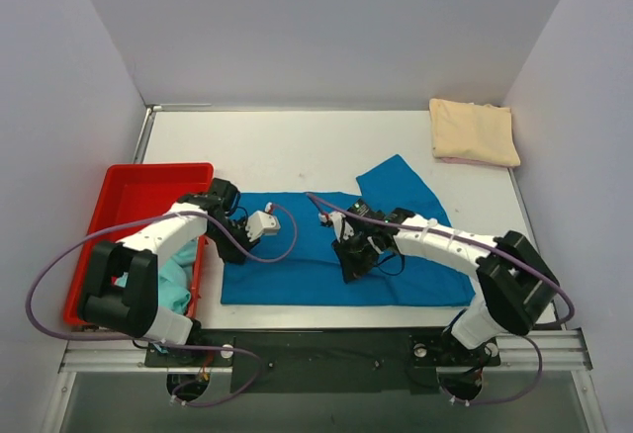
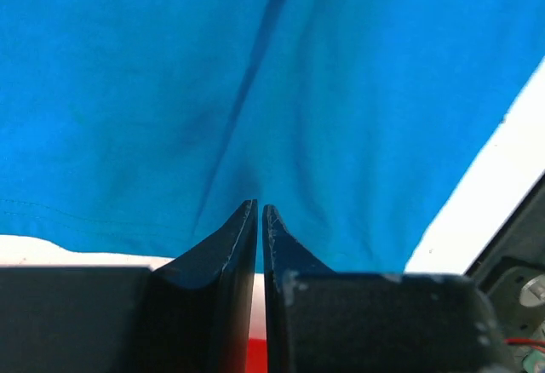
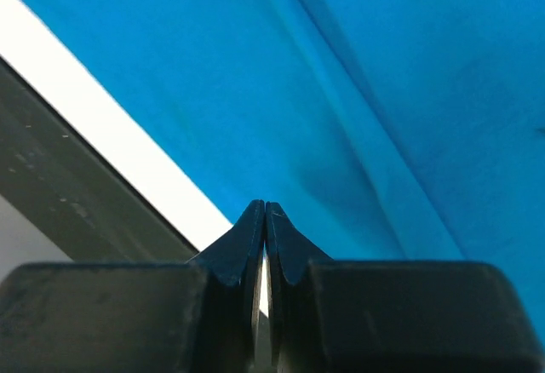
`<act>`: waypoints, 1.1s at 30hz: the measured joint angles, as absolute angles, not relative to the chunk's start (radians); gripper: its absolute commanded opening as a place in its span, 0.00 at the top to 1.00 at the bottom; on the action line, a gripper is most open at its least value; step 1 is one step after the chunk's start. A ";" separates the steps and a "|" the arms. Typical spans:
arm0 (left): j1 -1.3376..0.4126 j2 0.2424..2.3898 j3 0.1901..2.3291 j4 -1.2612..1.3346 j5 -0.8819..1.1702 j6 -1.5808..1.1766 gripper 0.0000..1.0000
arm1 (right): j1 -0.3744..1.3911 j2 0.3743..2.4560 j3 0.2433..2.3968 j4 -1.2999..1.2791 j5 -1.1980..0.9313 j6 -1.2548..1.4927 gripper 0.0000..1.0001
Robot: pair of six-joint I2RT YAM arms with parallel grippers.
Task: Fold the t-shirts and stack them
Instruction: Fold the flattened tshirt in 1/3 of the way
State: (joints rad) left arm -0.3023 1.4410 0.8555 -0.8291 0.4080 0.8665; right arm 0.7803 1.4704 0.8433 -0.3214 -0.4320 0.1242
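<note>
Spread flat just right of the red tray (image 1: 148, 171): blue t-shirt (image 1: 316, 255), long axis running straight away from the tray. Left gripper (image 2: 260, 209): jaws drawn to a thin slit, empty just above the cloth at the end nearest the tray, with a crease running out from the tips. Right gripper (image 3: 266, 207): jaws pressed together, empty, above the cloth in from the near hem, about mid-length, farther from the tray. Cloth directly ahead of both sets of tips. Teal t-shirt (image 1: 176, 285) inside the tray. Cream t-shirt (image 1: 473, 131) folded, well apart from the tray. No legible labels or writing.

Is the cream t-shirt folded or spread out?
Folded: the cream t-shirt lies as a compact, thick rectangle, with no sleeves showing.
</note>
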 measured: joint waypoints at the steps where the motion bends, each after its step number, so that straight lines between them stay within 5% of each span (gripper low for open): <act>1: -0.300 1.456 0.847 -0.805 0.393 0.847 0.83 | 0.780 1.499 0.848 -0.321 -0.430 0.113 1.00; 16: -0.286 1.512 0.813 -0.719 0.323 0.785 0.75 | 0.640 1.739 1.008 -0.315 -0.302 0.080 1.00; 20: -0.285 1.511 0.820 -0.731 0.322 0.792 0.63 | 0.637 1.739 1.025 -0.344 -0.331 0.055 1.00; 23: -0.283 1.511 0.842 -0.777 0.334 0.819 0.50 | 0.621 1.704 1.050 -0.384 -0.383 0.023 0.72; 28: -0.272 1.508 0.992 -0.876 0.382 0.836 0.44 | 0.432 1.636 1.206 -0.422 -0.442 0.019 0.42; 33: -0.231 1.526 1.171 -0.831 0.383 0.779 0.37 | 0.229 1.743 1.484 -0.437 -0.282 0.037 0.39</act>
